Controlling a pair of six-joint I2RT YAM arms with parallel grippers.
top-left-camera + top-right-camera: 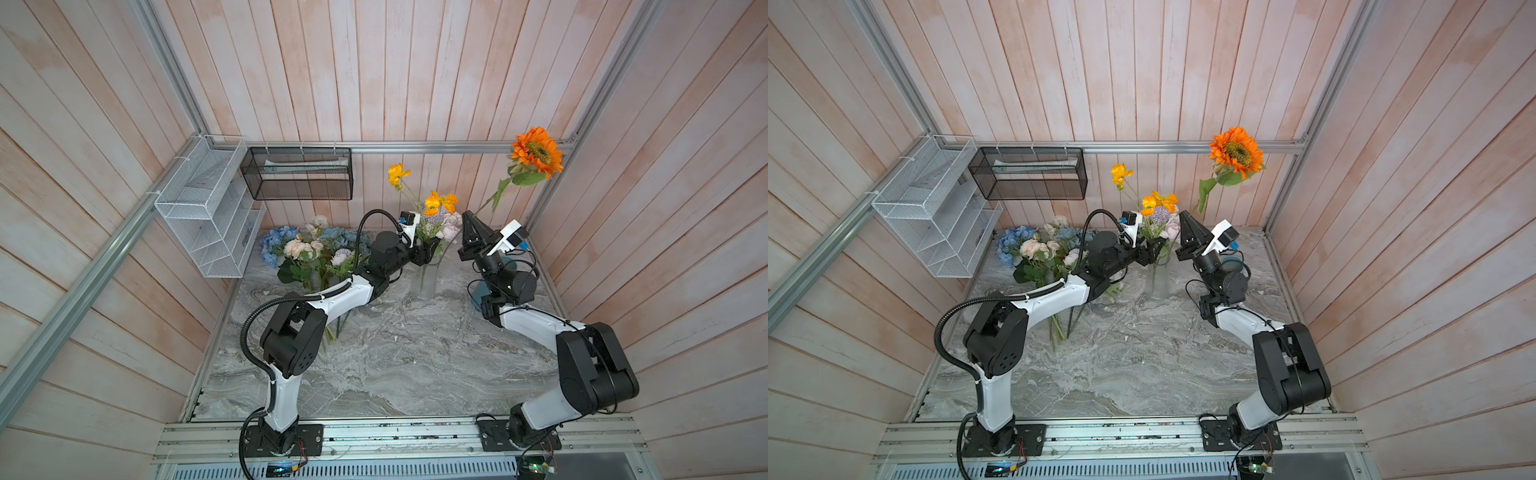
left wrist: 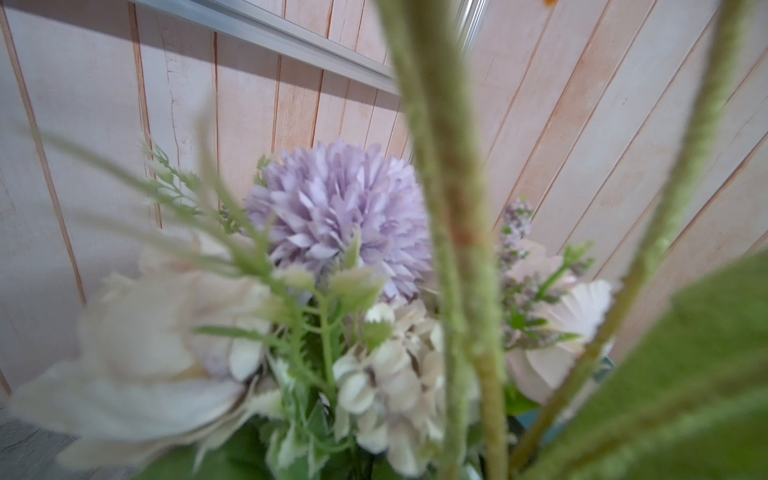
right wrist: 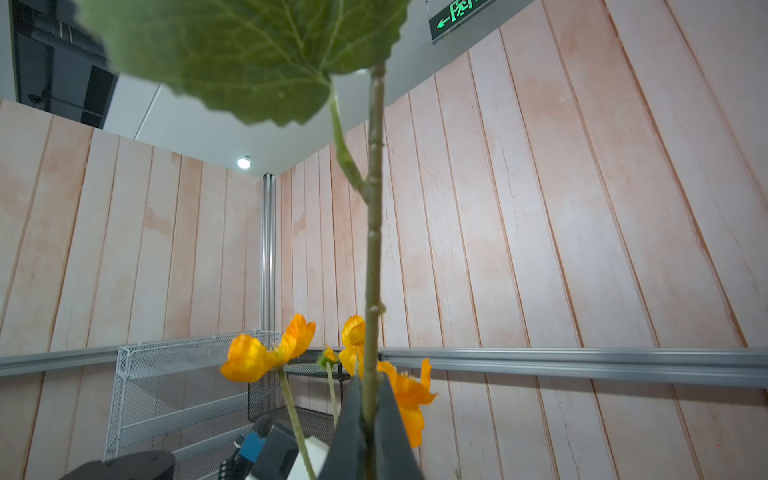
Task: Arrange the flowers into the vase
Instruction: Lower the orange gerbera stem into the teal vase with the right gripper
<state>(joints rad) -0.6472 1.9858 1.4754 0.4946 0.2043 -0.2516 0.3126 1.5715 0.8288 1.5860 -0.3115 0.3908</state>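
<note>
A clear glass vase [image 1: 424, 282] [image 1: 1158, 282] stands at mid-table with orange poppies [image 1: 440, 203] [image 3: 257, 357], a lilac pompom [image 2: 336, 216] and pale roses in it. My left gripper [image 1: 429, 253] [image 1: 1152, 253] is at the vase's mouth, fingers spread on either side of the stems; the left wrist view shows blooms and fuzzy stems [image 2: 449, 208] before the wall. My right gripper [image 1: 468, 216] [image 1: 1185, 216] [image 3: 370, 399] points up just right of the vase, shut on the stem [image 3: 374, 249] of an orange sunflower [image 1: 538, 151] [image 1: 1236, 151] that rises high. More flowers [image 1: 307, 249] [image 1: 1038, 249] lie heaped at the left, partly under the left arm.
A white wire rack [image 1: 208, 216] and a black mesh basket [image 1: 299, 172] hang on the walls at the back left. A blue round object [image 1: 482, 291] sits behind the right arm. Wood-panel walls close in three sides of the marble table [image 1: 395, 365].
</note>
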